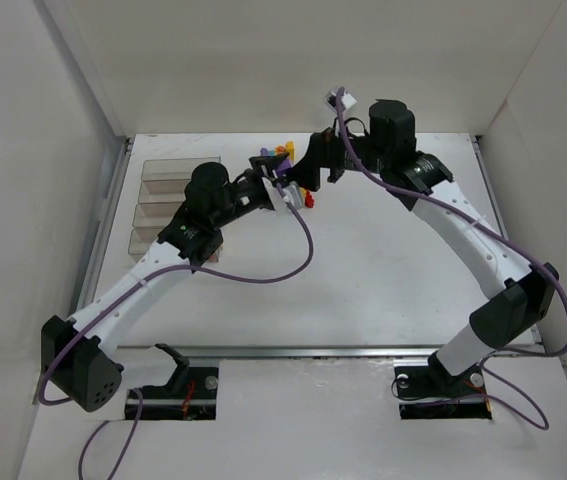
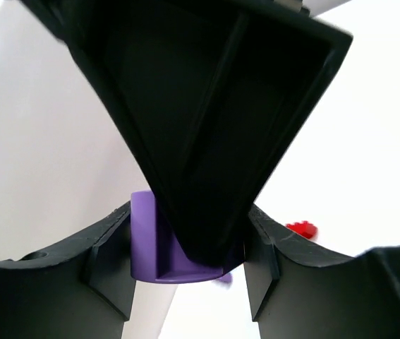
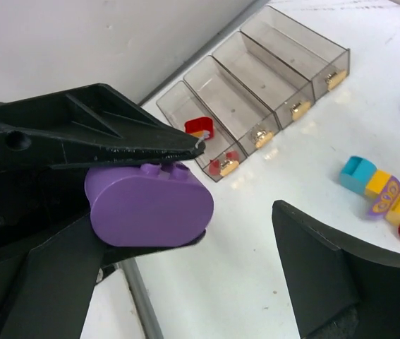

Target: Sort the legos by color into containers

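Top external: left arm (image 1: 153, 275) is stretching from its base at the near left diagonally toward mid-table, its wrist joint overlapping the right edge of the containers (image 1: 163, 195) in this view. Right arm (image 1: 473, 235) is climbing from the near right to a high bend at the far side, then doubling back leftward. Left gripper (image 1: 281, 192) and right gripper (image 1: 308, 168) are meeting tip to tip above the table (image 1: 383, 290), just beside a small cluster of loose legos (image 1: 279, 152); finger spacing is not reading from up here. Left wrist: the left fingers (image 2: 108, 265) are standing on either side of a purple brick (image 2: 145, 236), one pad pressing against its side. The other side is hiding behind a black finger of the right gripper, which is filling the upper frame and pointing down between them. A red brick (image 2: 302, 228) is lying on the table beyond. Left gripper is clamping the purple brick. Right wrist: the right gripper's own fingers are standing wide apart. The purple brick is sitting off to the left, pinched under a serrated black finger and well clear of the right-side finger (image 3: 341, 282). The containers, four side by side, are lying behind and apart from the brick, the leftmost holding red pieces (image 3: 200, 127). Cyan, yellow, purple and red legos are lying in a row at the right.
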